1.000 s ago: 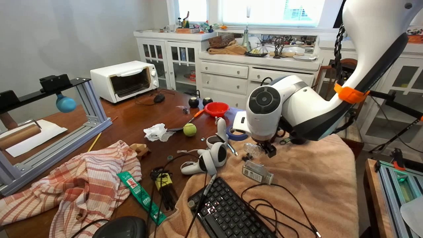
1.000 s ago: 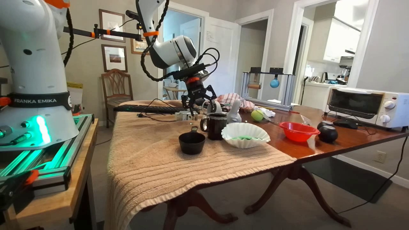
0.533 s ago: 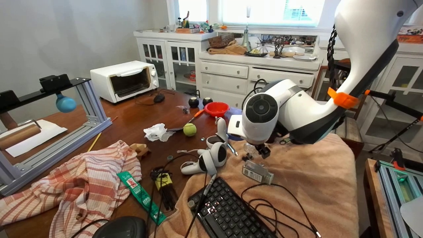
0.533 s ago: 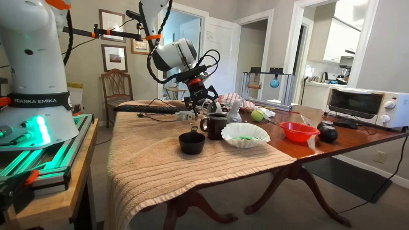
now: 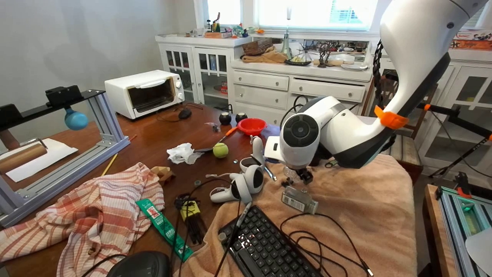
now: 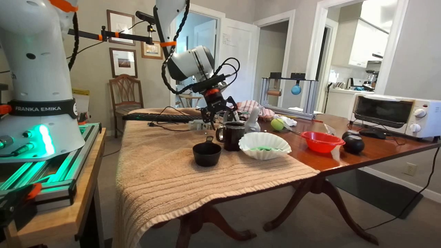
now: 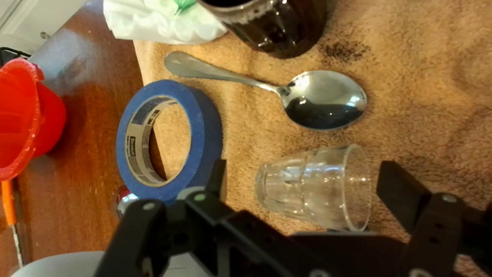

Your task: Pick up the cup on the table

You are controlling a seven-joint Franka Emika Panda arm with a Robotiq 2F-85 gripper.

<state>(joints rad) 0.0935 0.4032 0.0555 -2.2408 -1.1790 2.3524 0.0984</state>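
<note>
Wrist view, lower edge: the Robotiq gripper (image 7: 305, 175), two black fingers (image 7: 401, 192) spread wide, one just L of ctr, the other toward R, gripping nothing. In the gap btwn them, R of ctr, a clear tumbler (image 7: 313, 188), prob. the one to pick up, lies on its side on a tan towel (image 7: 430, 96), base toward the L finger, mouth toward the R. The rim looks just beside the R fingertip, w/ more room at the base end; the height gap can't be told. So its long axis runs approx. along the line btwn the tips: closing as is would likely squeeze it end to end, & turning the gripper across it would prob. give a steadier hold on the sides. Higher in frame, a metal spoon (image 7: 324, 100); mid-L, a roll of blue Scotch tape (image 7: 205, 127); top ctr, a dark glazed mug (image 7: 276, 27); far L, a red bowl (image 7: 48, 119) on the dark wooden table (image 7: 88, 146).
</note>
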